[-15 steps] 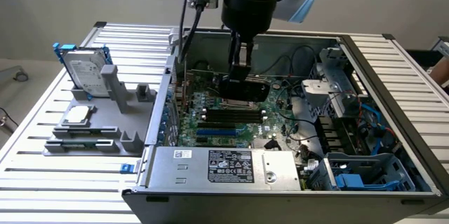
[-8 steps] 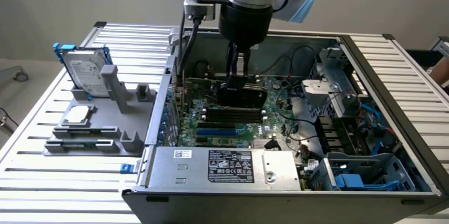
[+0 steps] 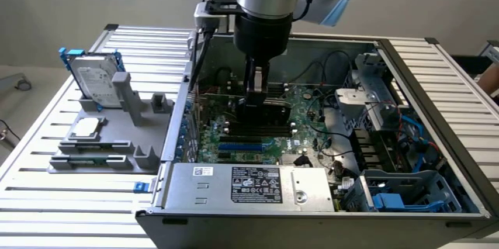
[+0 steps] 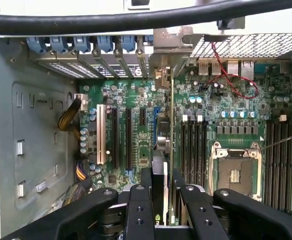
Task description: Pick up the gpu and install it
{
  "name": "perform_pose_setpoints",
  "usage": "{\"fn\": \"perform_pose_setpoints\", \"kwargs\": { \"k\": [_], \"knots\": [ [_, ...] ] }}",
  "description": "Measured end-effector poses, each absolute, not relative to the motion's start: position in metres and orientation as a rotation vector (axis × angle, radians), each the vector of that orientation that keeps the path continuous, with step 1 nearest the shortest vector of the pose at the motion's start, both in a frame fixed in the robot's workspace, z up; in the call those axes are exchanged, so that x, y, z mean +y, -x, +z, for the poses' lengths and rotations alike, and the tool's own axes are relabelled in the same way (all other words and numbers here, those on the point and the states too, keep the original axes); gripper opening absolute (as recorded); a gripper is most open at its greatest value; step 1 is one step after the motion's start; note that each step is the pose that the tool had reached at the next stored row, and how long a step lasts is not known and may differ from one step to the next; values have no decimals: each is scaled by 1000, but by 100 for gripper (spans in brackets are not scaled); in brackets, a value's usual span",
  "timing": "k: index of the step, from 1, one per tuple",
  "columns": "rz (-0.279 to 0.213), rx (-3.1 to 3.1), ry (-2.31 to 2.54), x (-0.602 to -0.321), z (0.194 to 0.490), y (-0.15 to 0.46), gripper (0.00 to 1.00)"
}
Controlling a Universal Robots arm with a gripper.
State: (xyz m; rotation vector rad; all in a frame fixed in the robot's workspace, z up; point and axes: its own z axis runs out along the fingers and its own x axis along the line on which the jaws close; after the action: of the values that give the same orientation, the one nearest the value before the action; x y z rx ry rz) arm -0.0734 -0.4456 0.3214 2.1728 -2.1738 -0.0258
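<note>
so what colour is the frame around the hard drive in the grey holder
Blue, clearest in the exterior view: the frame wraps the silver hard drive.

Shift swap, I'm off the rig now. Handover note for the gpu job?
Gripper: shut on the gpu, card held on edge.
Where: inside the open case, low over the motherboard slots.
Done: gpu picked up and brought into the case.
Left: seating. I can't tell whether the card is in a slot. Not released.
</note>
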Motion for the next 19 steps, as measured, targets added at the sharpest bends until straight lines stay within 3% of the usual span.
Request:
{"fn": "perform_pose_setpoints", "kwargs": {
  "k": [19],
  "knots": [
    [1,-2180,-2191,-448,295,86,26]
  ]
}}
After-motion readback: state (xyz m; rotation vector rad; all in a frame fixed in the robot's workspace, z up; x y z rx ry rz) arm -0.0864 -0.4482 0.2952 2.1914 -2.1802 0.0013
